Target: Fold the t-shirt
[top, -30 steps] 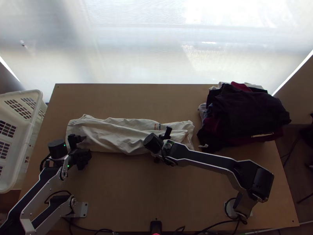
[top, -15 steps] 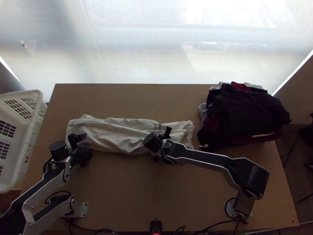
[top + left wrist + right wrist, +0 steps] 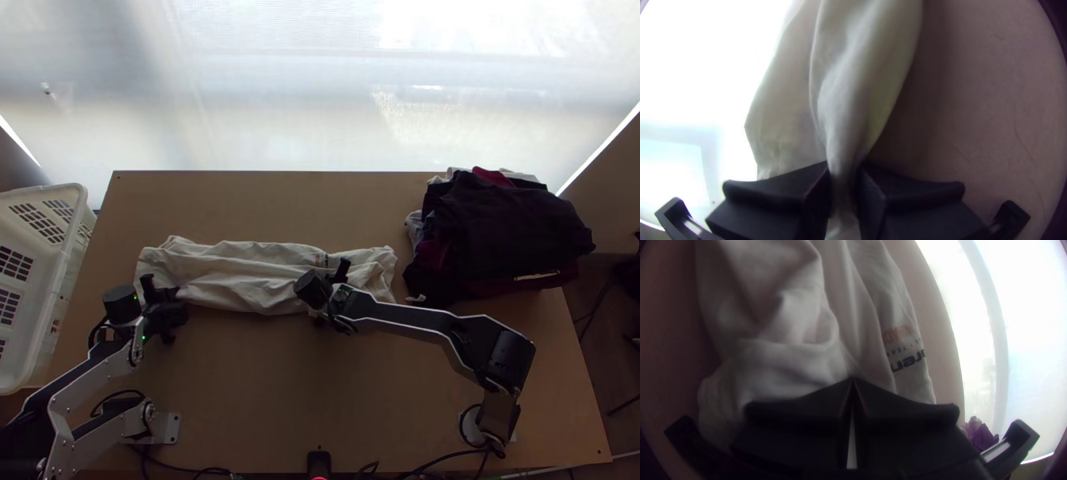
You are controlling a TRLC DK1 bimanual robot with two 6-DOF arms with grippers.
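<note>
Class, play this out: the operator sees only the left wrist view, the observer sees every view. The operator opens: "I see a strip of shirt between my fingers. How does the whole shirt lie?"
Observer: The shirt lies in a long, wrinkled band from left to right across the table.

Operator: And the right gripper?

Observer: It is at the shirt near the band's right end, fingertips together; I can't tell whether cloth is caught between them.

Operator: Anything beyond that end?

Observer: Yes, a pile of mostly dark clothes on the table.
</note>
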